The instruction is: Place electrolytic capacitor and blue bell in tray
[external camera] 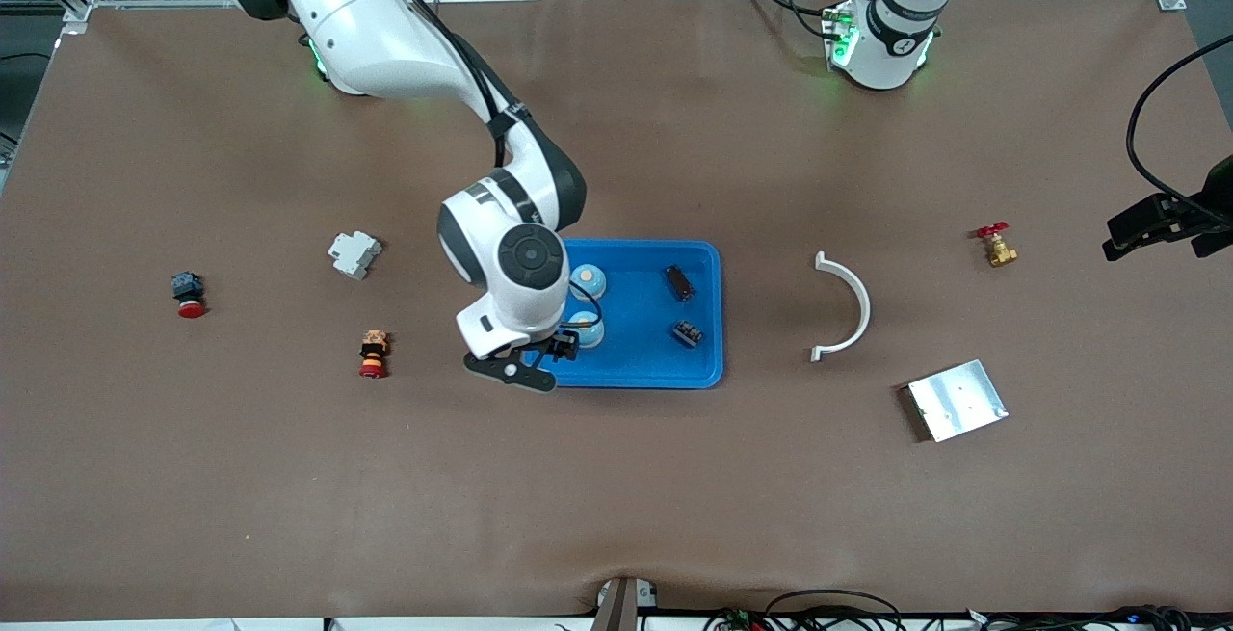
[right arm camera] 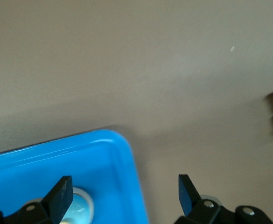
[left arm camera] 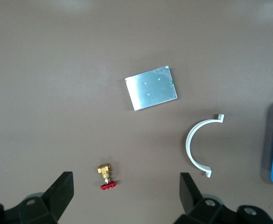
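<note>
The blue tray (external camera: pixel 708 318) lies mid-table. In it sit two blue bells (external camera: pixel 587 278) (external camera: pixel 585 328), a dark electrolytic capacitor (external camera: pixel 679 282) and another small dark part (external camera: pixel 688 333). My right gripper (external camera: pixel 536 357) hangs open over the tray's end toward the right arm, empty. In the right wrist view that gripper (right arm camera: pixel 124 196) straddles the tray rim (right arm camera: pixel 131 186), with one bell (right arm camera: pixel 78 210) beside a finger. My left gripper (external camera: pixel 1132 231) waits open and empty above the table at the left arm's end. In its wrist view the left gripper (left arm camera: pixel 125 193) is over bare table.
A brass valve with a red handle (external camera: pixel 997 246) (left arm camera: pixel 106 175), a white curved clip (external camera: pixel 848 308) (left arm camera: pixel 199 144) and a silver plate (external camera: pixel 957 400) (left arm camera: pixel 151 87) lie toward the left arm's end. A white block (external camera: pixel 354 253) and two red-capped buttons (external camera: pixel 189 294) (external camera: pixel 373 354) lie toward the right arm's end.
</note>
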`<state>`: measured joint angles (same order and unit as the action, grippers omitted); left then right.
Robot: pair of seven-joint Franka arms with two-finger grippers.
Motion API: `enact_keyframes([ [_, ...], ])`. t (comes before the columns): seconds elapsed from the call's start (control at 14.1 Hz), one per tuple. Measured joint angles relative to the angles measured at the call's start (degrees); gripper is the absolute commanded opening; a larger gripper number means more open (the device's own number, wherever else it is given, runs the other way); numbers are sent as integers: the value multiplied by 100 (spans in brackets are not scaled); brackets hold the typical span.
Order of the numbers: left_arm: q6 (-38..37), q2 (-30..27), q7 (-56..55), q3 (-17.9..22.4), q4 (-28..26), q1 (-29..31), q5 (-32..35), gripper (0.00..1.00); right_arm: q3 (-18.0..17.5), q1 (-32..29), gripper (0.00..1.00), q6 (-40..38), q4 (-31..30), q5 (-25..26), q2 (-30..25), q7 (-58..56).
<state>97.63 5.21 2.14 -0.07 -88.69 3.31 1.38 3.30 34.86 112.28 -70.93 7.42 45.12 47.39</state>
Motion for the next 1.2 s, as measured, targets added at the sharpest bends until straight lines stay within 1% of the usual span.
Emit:
enact_keyframes([
  [0.14,0,1,0,4,0,1,0,100,3,-264,100,-287,0,-26,-176,-625],
  [0.28,0,1,0,10,0,1,0,100,2,-538,100,-508,-2,-35,-306,-1021],
  [0.5,0,2,0,10,0,-1,0,100,15,-955,100,-628,-86,-43,-523,-1547],
  [0.57,0,2,0,10,0,-4,0,100,24,-1152,100,-654,-134,-111,-623,-1746],
  [0.71,0,2,0,10,0,-10,0,100,41,-1683,100,-778,-210,-440,-829,-2281],
  [0.92,0,3,0,10,1,-12,0,100,50,-2416,100,-849,-242,-583,-1141,-3422],
  [1.06,0,4,0,10,1,-11,0,100,50,-2662,100,-869,-258,-589,-1389,-3856],
  [1.2,0,4,0,10,0,-11,0,100,51,-2791,100,-911,-380,-589,-1701,-4021],
])
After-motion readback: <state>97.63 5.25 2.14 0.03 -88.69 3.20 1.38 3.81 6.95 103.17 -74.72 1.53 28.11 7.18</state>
